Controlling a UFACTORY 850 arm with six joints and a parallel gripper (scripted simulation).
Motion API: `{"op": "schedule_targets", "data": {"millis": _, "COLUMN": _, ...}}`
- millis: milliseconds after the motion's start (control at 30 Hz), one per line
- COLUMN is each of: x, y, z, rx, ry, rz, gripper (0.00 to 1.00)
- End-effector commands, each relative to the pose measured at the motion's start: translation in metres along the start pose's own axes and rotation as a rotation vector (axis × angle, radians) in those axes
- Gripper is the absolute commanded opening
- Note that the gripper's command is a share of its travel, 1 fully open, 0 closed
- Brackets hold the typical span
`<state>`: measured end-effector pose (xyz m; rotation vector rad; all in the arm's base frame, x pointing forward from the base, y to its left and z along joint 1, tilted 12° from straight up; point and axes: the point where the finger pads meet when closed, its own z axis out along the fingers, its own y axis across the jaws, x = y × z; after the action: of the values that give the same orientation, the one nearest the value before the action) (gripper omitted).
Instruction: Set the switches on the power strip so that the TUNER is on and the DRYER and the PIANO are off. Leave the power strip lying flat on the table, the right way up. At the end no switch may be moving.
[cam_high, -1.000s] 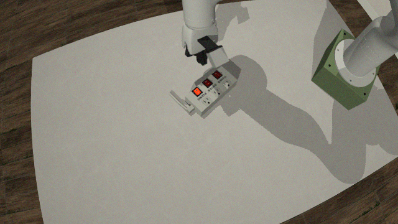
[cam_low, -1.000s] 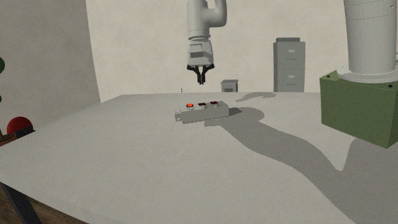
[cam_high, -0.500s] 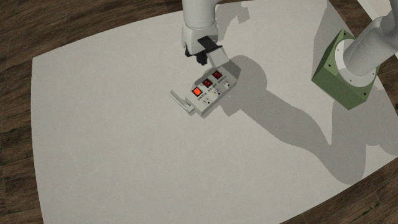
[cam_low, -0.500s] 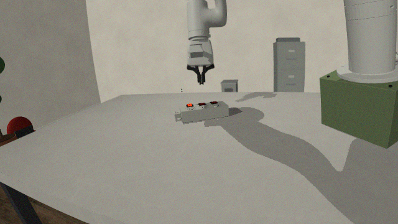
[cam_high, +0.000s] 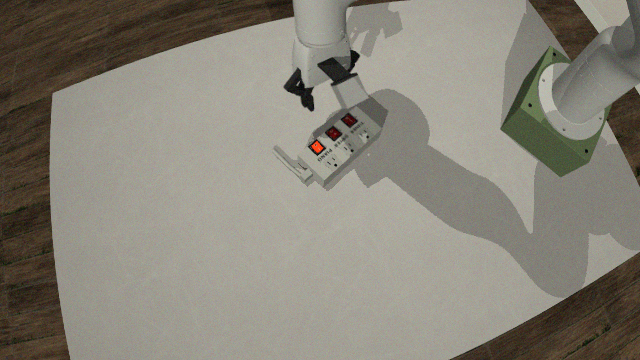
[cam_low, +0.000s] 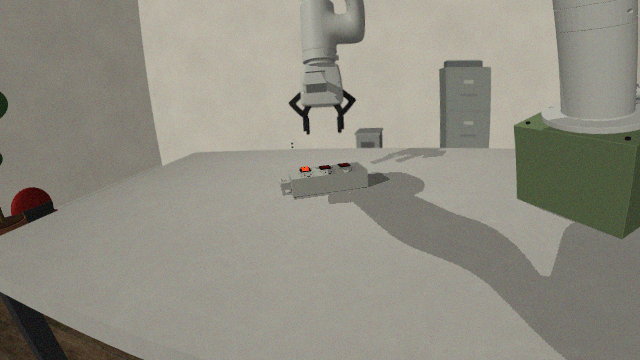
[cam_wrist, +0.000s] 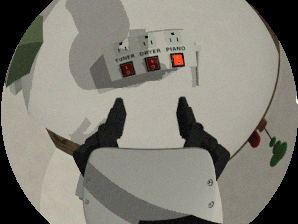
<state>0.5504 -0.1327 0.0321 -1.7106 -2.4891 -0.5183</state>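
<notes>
A grey power strip (cam_high: 338, 147) lies flat and right way up on the white table; it also shows in the exterior view (cam_low: 326, 179) and the wrist view (cam_wrist: 149, 62). It has three red rocker switches. In the wrist view the labels read TUNER (cam_wrist: 127, 67), DRYER (cam_wrist: 152, 63) and PIANO (cam_wrist: 177, 59). The PIANO switch glows bright orange (cam_high: 316, 147); the DRYER (cam_high: 333, 133) and TUNER (cam_high: 349, 120) switches are dark red. My gripper (cam_low: 323, 121) is open and empty, well above the strip and apart from it; its fingers show in the wrist view (cam_wrist: 150, 121).
The arm's green base block (cam_high: 550, 125) stands at the table's right edge. A grey cabinet (cam_low: 464, 104) and a small grey box (cam_low: 369, 137) stand beyond the table. A red object (cam_low: 31, 202) sits off the left edge.
</notes>
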Motion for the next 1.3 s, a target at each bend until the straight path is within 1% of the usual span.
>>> {"op": "schedule_targets", "data": {"millis": 0, "x": 0.000, "y": 0.001, "z": -0.001, "rx": -0.001, "ry": -0.001, "rz": 0.000, "gripper": 1.00}}
{"op": "schedule_targets", "data": {"millis": 600, "x": 0.000, "y": 0.001, "z": 0.000, "rx": -0.002, "ry": 0.003, "rz": 0.001, "gripper": 1.00}}
{"op": "schedule_targets", "data": {"millis": 633, "x": 0.002, "y": 0.000, "z": 0.002, "rx": -0.004, "ry": 0.027, "rz": 0.011, "gripper": 1.00}}
{"op": "schedule_targets", "data": {"millis": 667, "x": 0.007, "y": -0.002, "z": 0.007, "rx": -0.010, "ry": 0.075, "rz": 0.032, "gripper": 1.00}}
{"op": "schedule_targets", "data": {"millis": 733, "x": 0.022, "y": -0.003, "z": 0.018, "rx": -0.037, "ry": 0.217, "rz": 0.091, "gripper": 1.00}}
{"op": "schedule_targets", "data": {"millis": 767, "x": 0.022, "y": -0.003, "z": 0.018, "rx": -0.037, "ry": 0.217, "rz": 0.091, "gripper": 1.00}}
{"op": "schedule_targets", "data": {"millis": 800, "x": 0.028, "y": -0.003, "z": 0.022, "rx": -0.053, "ry": 0.284, "rz": 0.118, "gripper": 1.00}}
{"op": "schedule_targets", "data": {"millis": 867, "x": 0.028, "y": -0.003, "z": 0.022, "rx": -0.053, "ry": 0.284, "rz": 0.118, "gripper": 1.00}}
{"op": "schedule_targets", "data": {"millis": 900, "x": 0.032, "y": -0.002, "z": 0.024, "rx": -0.066, "ry": 0.331, "rz": 0.137, "gripper": 1.00}}
{"op": "schedule_targets", "data": {"millis": 933, "x": 0.034, "y": -0.002, "z": 0.025, "rx": -0.073, "ry": 0.354, "rz": 0.146, "gripper": 1.00}}
{"op": "schedule_targets", "data": {"millis": 1267, "x": 0.035, "y": -0.002, "z": 0.025, "rx": -0.074, "ry": 0.358, "rz": 0.148, "gripper": 1.00}}
